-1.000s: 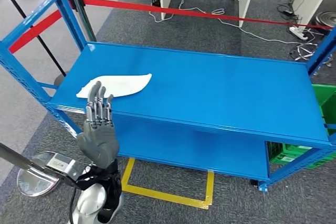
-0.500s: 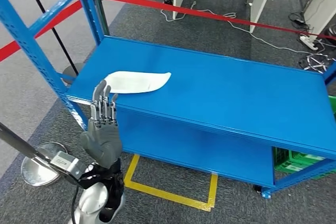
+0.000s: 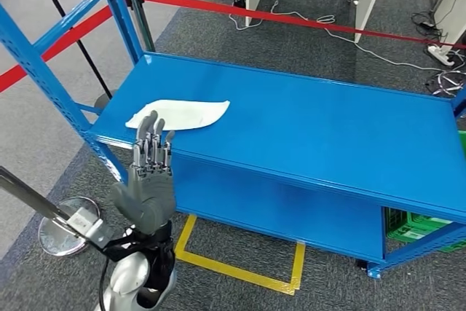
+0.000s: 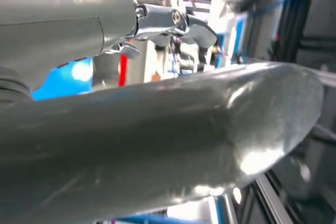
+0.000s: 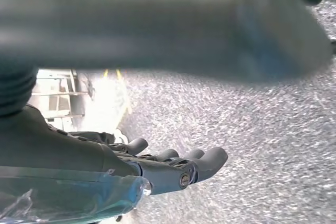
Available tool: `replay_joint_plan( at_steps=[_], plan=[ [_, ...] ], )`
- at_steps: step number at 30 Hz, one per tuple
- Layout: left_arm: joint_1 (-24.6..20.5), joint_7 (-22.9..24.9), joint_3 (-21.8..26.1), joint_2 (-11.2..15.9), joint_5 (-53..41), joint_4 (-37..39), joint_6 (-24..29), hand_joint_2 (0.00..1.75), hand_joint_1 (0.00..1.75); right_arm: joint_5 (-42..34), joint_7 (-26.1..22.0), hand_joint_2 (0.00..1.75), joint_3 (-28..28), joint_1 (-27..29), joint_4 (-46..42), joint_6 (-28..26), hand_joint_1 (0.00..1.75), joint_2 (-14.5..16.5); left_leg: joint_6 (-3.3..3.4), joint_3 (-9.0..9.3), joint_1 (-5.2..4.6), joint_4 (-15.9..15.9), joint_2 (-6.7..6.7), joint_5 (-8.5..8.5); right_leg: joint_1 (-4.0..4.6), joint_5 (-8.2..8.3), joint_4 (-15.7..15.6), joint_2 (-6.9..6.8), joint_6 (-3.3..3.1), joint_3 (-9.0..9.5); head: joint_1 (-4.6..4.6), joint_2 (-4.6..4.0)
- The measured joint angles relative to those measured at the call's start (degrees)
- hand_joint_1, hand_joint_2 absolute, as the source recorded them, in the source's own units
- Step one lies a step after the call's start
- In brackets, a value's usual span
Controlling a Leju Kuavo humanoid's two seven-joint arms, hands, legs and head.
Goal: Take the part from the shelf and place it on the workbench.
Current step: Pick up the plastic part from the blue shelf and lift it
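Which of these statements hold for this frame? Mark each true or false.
1. The white part lies flat on the blue shelf. True.
2. The left hand grips the part. False: it is raised in front of the shelf's near edge, holding nothing, fingers extended.
3. A red barrier tape runs behind the shelf. True.
4. The part sits at the shelf's right end. False: it is near the left end.
5. The right hand holds the part. False: it hangs over grey carpet, holding nothing.

— Shelf finish?
— Painted metal, smooth, glossy blue. Part: white, matt, thin.
— Left hand?
— Matt grey shell, bright metal fittings. Floor: rough grey carpet.
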Motion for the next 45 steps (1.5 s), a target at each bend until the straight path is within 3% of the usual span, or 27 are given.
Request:
replay_joint_plan(
  at_steps=[2, 3, 4, 6, 8, 10, 12, 14, 17, 18, 19, 20, 21, 23, 25, 29, 31, 33, 34, 35, 36, 38, 39, 41, 43, 45],
  plan=[
    [0.1, -0.2, 0.1, 0.0, 0.4, 0.0, -1.3, 0.00, 0.00, 0.5, 0.5, 1.75, 0.0, 0.0, 0.0, -0.3, 0.00, 0.0, -0.30, -3.64, 0.02, 7.5, 0.09, -3.55, 0.03, -0.04, 0.0, -0.20, -0.31, -0.07, -0.15, 0.00],
    [0.1, -0.2, 0.2, 0.1, 0.6, 0.0, -1.7, 0.00, 0.00, 0.7, 0.7, 1.75, 0.0, 0.0, 0.0, -0.3, 0.00, 0.0, -0.35, -5.17, 0.02, 10.5, 0.09, -4.53, 0.05, -0.05, 0.0, -0.30, -0.35, -0.08, -0.15, 0.00],
    [0.2, -0.2, 0.2, 0.1, 0.8, 0.0, -2.1, 0.00, 0.00, 0.9, 0.7, 1.75, 0.0, 0.1, 0.0, -0.4, 0.00, 0.0, -0.33, -5.90, 0.02, 11.8, 0.10, -4.47, 0.06, -0.06, 0.0, -0.36, -0.36, -0.08, -0.18, 0.00],
    [0.3, -0.2, 0.3, 0.1, 1.1, -0.1, -2.7, 0.00, 0.00, 1.3, 0.6, 1.75, 0.0, 0.0, 0.0, -0.3, 0.00, 0.0, -0.13, -4.15, 0.02, 8.2, 0.16, -1.46, 0.06, -0.07, 0.0, -0.40, -0.32, -0.02, -0.18, 0.00],
    [0.3, -0.3, 0.3, 0.1, 1.1, -0.3, -3.0, 0.00, 0.00, 1.5, 0.4, 1.75, 0.0, -0.2, 0.0, -0.2, 0.00, 0.0, 0.21, -0.25, -0.01, 0.6, 0.50, 1.80, 0.21, -0.17, 0.2, -0.35, -0.03, -0.02, -0.23, 0.00],
    [0.3, -0.3, 0.3, 0.1, 1.2, -0.5, -3.1, 0.00, 0.00, 1.5, 0.3, 0.87, 0.0, -0.4, 0.0, -0.2, 0.00, 0.0, 0.67, 1.76, -0.08, -3.5, 0.70, 2.64, 0.45, -0.20, 0.2, -0.35, 0.57, -0.15, -0.20, 0.00],
    [0.3, -0.3, 0.4, 0.0, 1.4, -0.5, -3.3, 0.00, 0.00, 1.8, 0.3, 0.00, 0.0, -0.6, -0.1, -0.3, 0.00, -0.1, 1.25, 1.82, -0.09, -4.0, 0.53, 2.60, 0.47, -0.18, 0.0, -0.46, 1.20, -0.16, -0.11, 0.00],
    [0.4, -0.3, 0.4, 0.0, 1.7, -0.6, -4.0, 0.00, 0.00, 3.0, 0.4, 0.00, 0.3, -0.6, -0.1, -0.6, 0.00, -0.1, 1.86, 1.95, 0.06, -4.2, 0.42, 2.73, 0.39, -1.26, 1.3, -0.45, 1.76, -0.73, 0.04, 0.00],
    [0.4, -0.4, 0.6, -0.1, 2.1, -0.6, -5.2, 0.00, 0.00, 4.7, 0.6, 0.00, 1.2, -0.3, -0.1, -1.2, 0.00, -0.1, 2.41, 2.05, 0.14, -4.3, 0.41, 2.74, 0.39, -6.34, 11.2, -0.34, 2.28, -5.27, 0.36, 0.00],
    [0.4, -0.5, 0.7, -0.1, 2.1, -0.6, -5.5, 0.00, 0.00, 5.0, 0.8, 0.00, 1.4, -0.2, -0.1, -1.4, 0.00, -0.1, 2.47, 2.06, 0.12, -4.3, 0.40, 2.72, 0.38, -7.56, 14.6, -0.34, 2.36, -6.91, 0.39, 0.00],
    [0.5, -0.5, 0.8, -0.1, 2.1, -0.6, -5.7, 0.00, 0.00, 5.1, 1.1, 0.00, 1.5, -0.2, -0.1, -1.6, 0.00, -0.1, 2.49, 2.09, 0.12, -4.3, 0.38, 2.69, 0.35, -7.72, 16.2, -0.34, 2.43, -7.75, 0.41, 0.00],
    [0.5, -0.6, 0.9, -0.1, 2.0, -0.6, -5.9, 0.00, 0.00, 5.0, 1.2, 0.00, 1.5, -0.1, -0.1, -1.8, 0.00, -0.1, 2.46, 2.16, 0.14, -4.3, 0.31, 2.66, 0.29, -6.76, 15.7, -0.35, 2.47, -7.52, 0.41, 0.00],
    [0.5, -0.6, 1.1, -0.1, 1.8, -0.6, -6.0, 0.00, 0.00, 4.9, 1.3, 0.00, 1.5, -0.1, -0.1, -1.9, 0.00, -0.1, 2.38, 2.27, 0.20, -4.3, 0.19, 2.59, 0.18, -4.91, 12.8, -0.36, 2.51, -6.18, 0.42, 0.00],
    [0.6, -0.7, 1.3, -0.1, 1.5, -0.6, -6.2, 0.00, 0.00, 4.6, 1.4, 0.00, 1.6, 0.0, -0.1, -1.9, 0.00, -0.1, 1.90, 2.42, 0.13, -4.1, -0.04, 2.34, -0.10, -1.43, 4.9, -0.21, 2.63, -2.24, 0.46, 0.00],
    [0.6, -0.9, 1.5, -0.2, 1.2, -0.7, -6.3, 0.00, 0.00, 4.5, 1.3, 0.00, 1.5, 0.0, -0.1, -1.9, 0.00, 0.0, 1.27, 2.35, -0.08, -3.9, -0.18, 2.27, -0.17, -0.43, 0.8, 0.11, 2.23, -0.25, 0.41, 0.00],
    [0.6, -1.3, 1.6, -0.2, 0.1, -0.7, -6.3, 0.00, 0.00, 4.4, 0.9, 0.00, 1.5, 0.1, -0.1, -1.8, 0.00, 0.0, 0.23, 1.92, 0.12, -3.3, -0.06, 1.64, 0.02, -0.29, 0.5, 0.28, 0.53, -0.26, 0.25, 0.00],
    [0.6, -1.4, 1.6, -0.1, -0.5, -0.8, -6.1, 0.00, 0.00, 4.3, 0.7, 0.00, 1.4, 0.0, -0.1, -1.7, 0.00, 0.0, -0.20, -0.39, 0.17, 1.6, 0.13, -1.22, -0.05, -0.22, 0.4, 0.19, -0.07, -0.24, 0.07, 0.00],
    [0.7, -1.4, 1.7, -0.1, -0.8, -0.8, -5.9, 0.00, 0.00, 4.3, 0.6, 0.00, 1.4, 0.1, -0.1, -1.7, 0.00, 0.0, -0.36, -4.26, 0.18, 9.3, 0.15, -4.43, 0.03, -0.26, 0.4, 0.04, -0.32, -0.28, -0.01, 0.00],
    [0.7, -1.4, 1.7, -0.1, -1.0, -0.8, -5.8, 0.00, 0.00, 4.3, 0.6, 0.00, 1.4, 0.1, -0.1, -1.7, 0.00, 0.0, -0.32, -5.59, 0.17, 11.7, 0.15, -4.90, 0.07, -0.27, 0.4, 0.00, -0.35, -0.28, -0.02, 0.00],
    [0.7, -1.4, 1.7, -0.1, -1.3, -0.8, -5.5, 0.00, 0.00, 4.3, 0.6, 0.00, 1.4, 0.1, -0.1, -1.7, 0.00, 0.0, -0.21, -5.95, 0.16, 12.1, 0.15, -4.27, 0.10, -0.27, 0.5, -0.01, -0.36, -0.27, -0.02, 0.00],
    [0.7, -1.4, 1.8, -0.1, -1.6, -0.8, -5.3, 0.00, 0.00, 4.3, 0.6, 0.00, 1.4, 0.1, -0.1, -1.7, 0.00, 0.0, -0.03, -5.23, 0.16, 10.4, 0.16, -2.70, 0.12, -0.28, 0.5, 0.00, -0.35, -0.23, -0.01, 0.00],
    [0.7, -1.4, 1.8, -0.1, -2.2, -0.8, -4.7, 0.00, 0.00, 4.3, 0.5, 0.00, 1.4, 0.1, -0.1, -1.7, 0.00, 0.0, 0.45, -1.69, 0.08, 3.2, 0.28, 1.15, 0.21, -0.33, 0.5, 0.06, -0.21, -0.15, -0.03, 0.00],
    [0.7, -1.4, 1.8, -0.1, -2.6, -0.8, -4.3, 0.00, 0.00, 4.3, 0.5, 0.00, 1.3, 0.1, -0.1, -1.7, 0.00, 0.0, 0.62, -0.01, 0.04, -0.2, 0.36, 2.24, 0.33, -0.39, 0.6, 0.11, -0.01, -0.21, -0.03, 0.00],
    [0.7, -1.4, 1.8, -0.1, -3.6, -0.8, -3.2, 0.00, 0.00, 4.2, 0.3, 0.00, 1.3, 0.1, -0.1, -1.9, 0.00, 0.0, 0.90, 1.48, -0.10, -3.5, 0.40, 2.72, 0.51, -0.38, 0.6, 0.11, 0.59, -0.35, 0.00, 0.00],
    [0.8, -1.5, 1.9, -0.1, -4.3, -0.8, -2.2, 0.00, 0.00, 4.2, 0.1, 0.00, 1.3, 0.1, -0.1, -2.0, 0.00, 0.0, 1.33, 1.54, -0.05, -4.0, 0.28, 2.81, 0.41, -0.36, 0.4, 0.03, 1.22, -0.37, 0.05, 0.00],
    [0.8, -1.6, 1.9, -0.2, -4.7, -0.8, -1.4, 0.00, 0.00, 4.3, -0.2, 0.00, 1.3, 0.1, -0.1, -2.3, 0.00, 0.0, 1.91, 1.71, 0.14, -4.3, 0.27, 3.03, 0.34, -1.90, 2.5, 0.01, 1.76, -1.31, 0.22, 0.00]
  ],
)
